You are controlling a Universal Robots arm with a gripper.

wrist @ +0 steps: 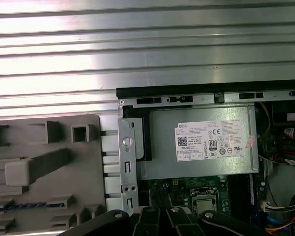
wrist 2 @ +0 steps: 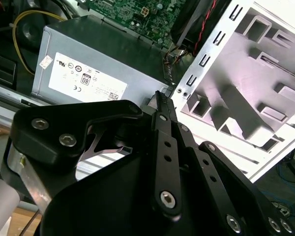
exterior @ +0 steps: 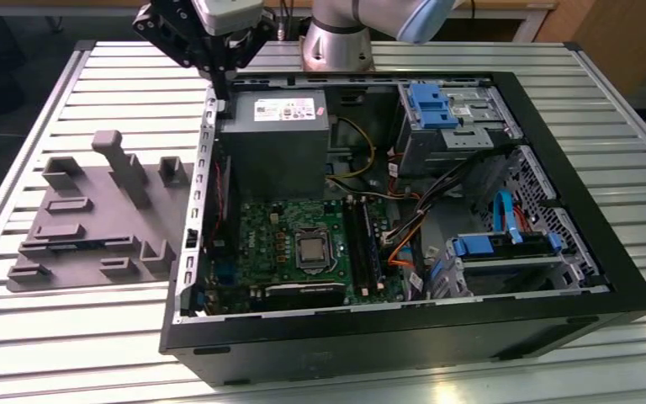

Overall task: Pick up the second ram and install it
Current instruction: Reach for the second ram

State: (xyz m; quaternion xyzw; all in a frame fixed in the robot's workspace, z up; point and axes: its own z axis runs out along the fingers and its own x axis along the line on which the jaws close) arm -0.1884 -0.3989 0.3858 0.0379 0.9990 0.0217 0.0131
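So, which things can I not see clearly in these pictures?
1. First wrist view: a dark blue strip lies in the grey tray, too thin to tell what it is.
2. Exterior view: the memory sockets are too small to show whether any is filled.
3. First wrist view: the gripper covers much of the motherboard.

light: bright, even | glare: slatted table [wrist: 137,34] (almost white) | shadow: dim inside computer case [exterior: 413,337]

Computer case [exterior: 413,341] on table [exterior: 54,337], fixture tray [exterior: 76,210] holding second ram [wrist: 29,207] at the exterior view's left of the case, power supply [exterior: 272,147] inside the case
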